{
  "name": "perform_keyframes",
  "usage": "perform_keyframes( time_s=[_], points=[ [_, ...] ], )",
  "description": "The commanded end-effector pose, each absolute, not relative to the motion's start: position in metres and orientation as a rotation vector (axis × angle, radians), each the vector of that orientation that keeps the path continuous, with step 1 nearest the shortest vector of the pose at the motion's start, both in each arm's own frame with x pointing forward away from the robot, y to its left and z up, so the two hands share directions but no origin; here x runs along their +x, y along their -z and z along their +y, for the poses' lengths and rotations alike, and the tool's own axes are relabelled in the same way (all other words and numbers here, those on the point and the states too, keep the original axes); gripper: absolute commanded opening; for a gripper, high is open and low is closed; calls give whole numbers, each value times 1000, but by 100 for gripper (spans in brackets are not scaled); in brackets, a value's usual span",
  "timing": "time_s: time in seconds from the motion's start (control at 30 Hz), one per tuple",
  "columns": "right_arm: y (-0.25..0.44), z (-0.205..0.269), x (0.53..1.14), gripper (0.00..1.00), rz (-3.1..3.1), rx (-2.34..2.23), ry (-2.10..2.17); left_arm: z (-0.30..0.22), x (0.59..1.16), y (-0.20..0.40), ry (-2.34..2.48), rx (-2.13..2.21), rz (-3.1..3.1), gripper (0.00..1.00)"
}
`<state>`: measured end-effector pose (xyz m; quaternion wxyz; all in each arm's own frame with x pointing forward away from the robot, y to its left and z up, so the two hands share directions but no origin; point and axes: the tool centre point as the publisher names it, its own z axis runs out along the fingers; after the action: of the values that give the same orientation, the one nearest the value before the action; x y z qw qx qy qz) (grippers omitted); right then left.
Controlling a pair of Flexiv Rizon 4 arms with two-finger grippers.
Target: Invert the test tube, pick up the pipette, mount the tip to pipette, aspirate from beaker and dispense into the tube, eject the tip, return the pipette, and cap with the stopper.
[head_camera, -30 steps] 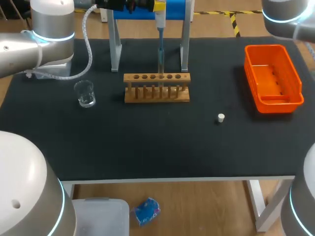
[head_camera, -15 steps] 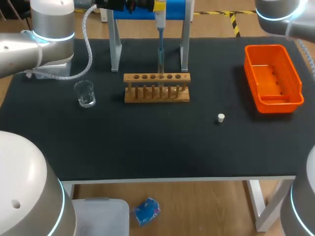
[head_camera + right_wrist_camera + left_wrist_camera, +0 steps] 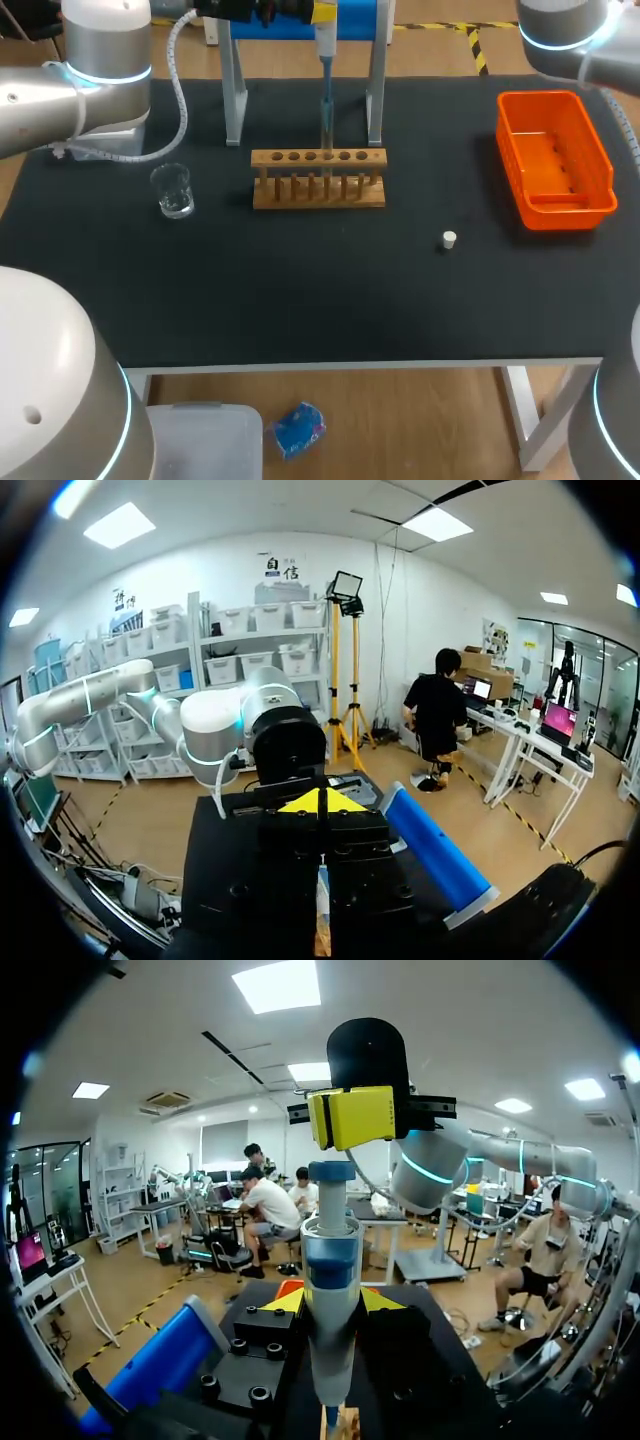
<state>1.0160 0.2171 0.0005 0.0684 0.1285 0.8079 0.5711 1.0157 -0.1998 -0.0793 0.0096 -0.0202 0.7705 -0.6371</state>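
Note:
My left gripper (image 3: 322, 12) is shut on the blue and white pipette (image 3: 326, 60) at the table's far edge. In the left wrist view the pipette (image 3: 330, 1290) stands upright between the yellow fingertips (image 3: 288, 1302). Its thin tip reaches down into a test tube (image 3: 326, 150) standing in the wooden rack (image 3: 318, 192). My right gripper (image 3: 350, 1117) hangs shut just above the pipette's plunger, and in its own wrist view its tips (image 3: 320, 802) are pressed together. A glass beaker (image 3: 173, 190) sits left of the rack. The white stopper (image 3: 449, 239) lies right of the rack and nearer the front.
An orange bin (image 3: 600, 160) stands at the right side of the black table (image 3: 300, 290). A blue-topped stand with grey legs (image 3: 235, 95) rises behind the rack.
My right arm's upper part has shifted slightly to the left at the top right of the head view. The left arm, pipette and table objects have not moved.

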Motion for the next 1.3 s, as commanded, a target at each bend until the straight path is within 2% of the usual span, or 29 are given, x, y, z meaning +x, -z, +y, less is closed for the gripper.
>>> perform_keyframes(
  time_s=[0.03,1.3],
  points=[
    [1,216,1015,0,2438,391,-1714,-200,1015,79,1986,-66,2405,0],
    [21,214,1015,0,2457,430,-1710,-200,1015,79,1986,-66,2405,0]
  ],
)
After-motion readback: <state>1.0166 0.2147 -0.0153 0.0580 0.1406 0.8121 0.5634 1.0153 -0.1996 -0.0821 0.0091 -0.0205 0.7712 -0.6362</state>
